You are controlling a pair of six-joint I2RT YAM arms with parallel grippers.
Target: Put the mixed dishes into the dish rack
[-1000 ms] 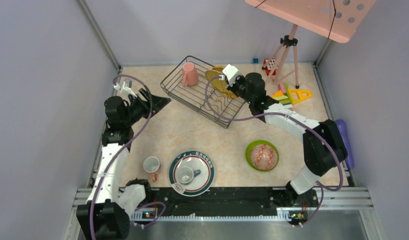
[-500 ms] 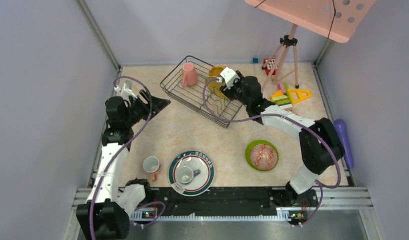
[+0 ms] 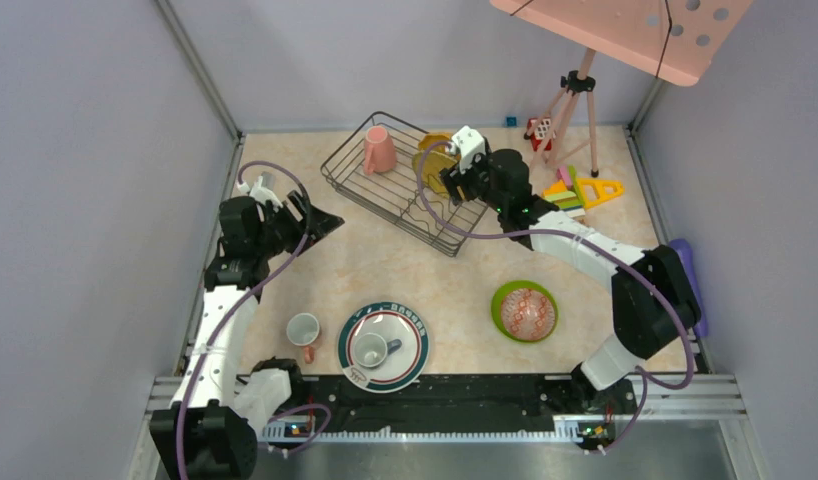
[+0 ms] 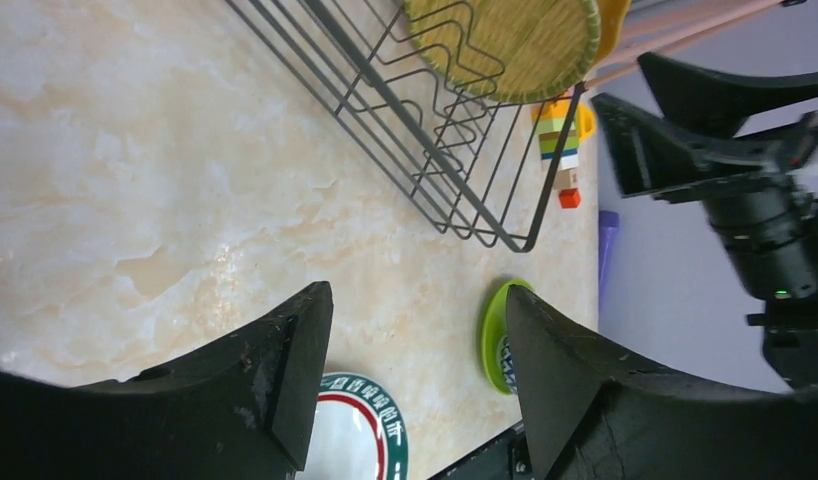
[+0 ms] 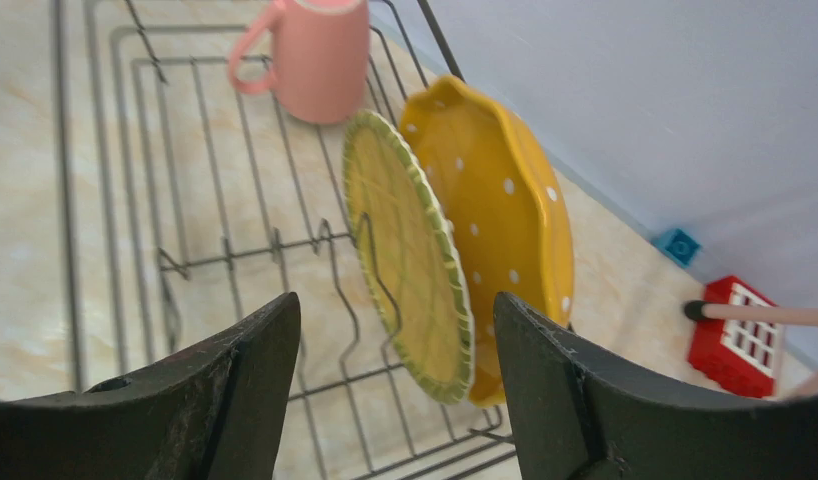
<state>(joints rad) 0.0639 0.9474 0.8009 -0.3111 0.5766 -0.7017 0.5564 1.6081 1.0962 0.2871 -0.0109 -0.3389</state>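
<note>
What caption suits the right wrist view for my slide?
Open right gripper facing a green-edged plate and a dotted yellow plate standing in the wire rack, pink mug behind.

Your overhead camera looks steeply down from high at the near edge and takes in the whole worktop point(image 3: 385, 270). Your left wrist camera, rolled sideways, looks past the left tool point(image 4: 417, 300) across the worktop to the rack point(image 4: 440, 170), well off. Your right wrist camera sits close over the rack, the right tool point(image 5: 395, 305) framing the olive plate point(image 5: 405, 260). All three views share the rack and that plate.
</note>
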